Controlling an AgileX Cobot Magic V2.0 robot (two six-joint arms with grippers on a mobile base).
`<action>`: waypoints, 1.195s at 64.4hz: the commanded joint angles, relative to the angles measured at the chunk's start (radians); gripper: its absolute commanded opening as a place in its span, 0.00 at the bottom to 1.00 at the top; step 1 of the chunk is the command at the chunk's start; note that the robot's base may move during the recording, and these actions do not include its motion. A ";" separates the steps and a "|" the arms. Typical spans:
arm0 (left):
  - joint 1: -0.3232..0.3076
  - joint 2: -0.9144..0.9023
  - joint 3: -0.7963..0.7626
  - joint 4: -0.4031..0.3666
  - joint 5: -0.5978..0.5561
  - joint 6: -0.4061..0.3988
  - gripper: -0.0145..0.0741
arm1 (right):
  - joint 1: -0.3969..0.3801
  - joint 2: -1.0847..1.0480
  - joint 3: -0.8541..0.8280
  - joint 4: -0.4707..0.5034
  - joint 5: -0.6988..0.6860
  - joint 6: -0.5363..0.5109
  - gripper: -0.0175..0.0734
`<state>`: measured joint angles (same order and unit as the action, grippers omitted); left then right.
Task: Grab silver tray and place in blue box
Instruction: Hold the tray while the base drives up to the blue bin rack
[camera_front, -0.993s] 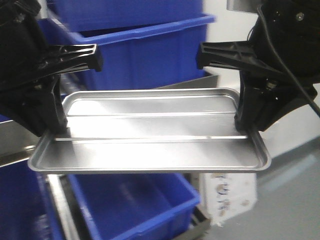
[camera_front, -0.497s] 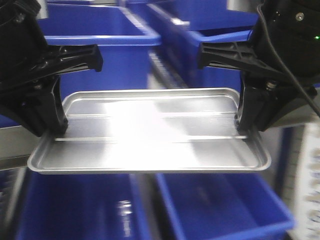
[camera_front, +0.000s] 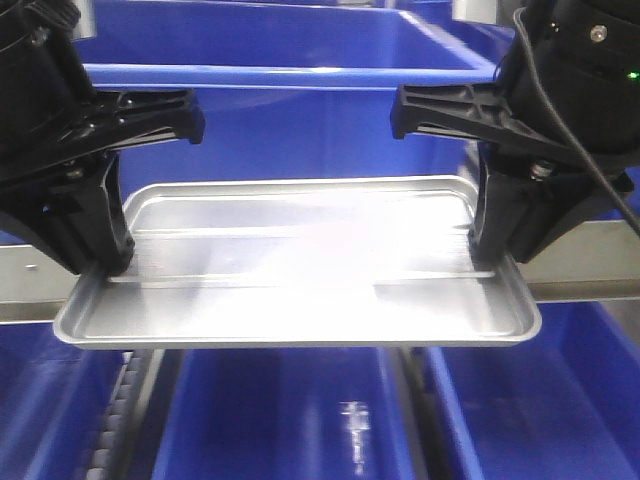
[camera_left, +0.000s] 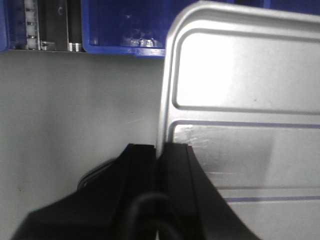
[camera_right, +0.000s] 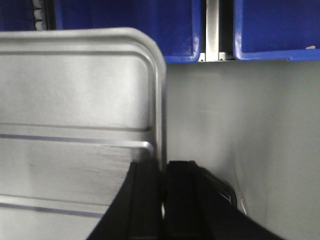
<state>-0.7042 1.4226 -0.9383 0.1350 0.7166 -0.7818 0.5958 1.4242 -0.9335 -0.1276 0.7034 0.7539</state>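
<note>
Left claw, right claw clamp silver tray rims, level.

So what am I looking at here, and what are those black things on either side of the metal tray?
Those are the robot's two hands, black clamps at the ends of its two arms. The wide picture comes from a camera facing forward. In it, the left hand pinches one short edge of the tray and the right hand pinches the other. The tray hangs roughly level in the air between them, with nothing on it. The other two pictures come from a small camera on each wrist, looking along the hand at the rim it grips. Behind and below the tray are blue boxes on metal rails. The tray is not resting on any of them.
</note>
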 joint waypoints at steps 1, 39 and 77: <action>0.000 -0.031 -0.022 0.041 0.004 -0.014 0.05 | -0.006 -0.039 -0.020 -0.046 0.011 -0.002 0.25; 0.000 -0.031 -0.022 0.041 0.004 -0.014 0.05 | -0.006 -0.039 -0.020 -0.046 0.011 -0.002 0.25; 0.000 -0.031 -0.022 0.041 0.004 -0.014 0.05 | -0.006 -0.039 -0.020 -0.046 0.011 -0.002 0.25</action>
<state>-0.7042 1.4226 -0.9383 0.1350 0.7166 -0.7818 0.5958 1.4242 -0.9335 -0.1276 0.7034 0.7539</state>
